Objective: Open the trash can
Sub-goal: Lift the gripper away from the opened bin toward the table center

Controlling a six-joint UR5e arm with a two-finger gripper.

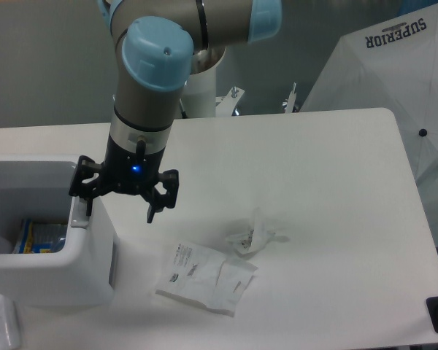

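Trash can [51, 281] open, contents visible; gripper [121, 203], fingers apart and empty, one on the grey push tab [79, 214], should lift straight up.

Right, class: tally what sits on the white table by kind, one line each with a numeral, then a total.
Trash can, open, with something colourful inside: 1
Flat printed paper wrapper: 1
Crumpled paper wrapper: 1
Clear plastic wrapper: 1
Total: 4
The gripper hangs above the can's right edge and is not counted.
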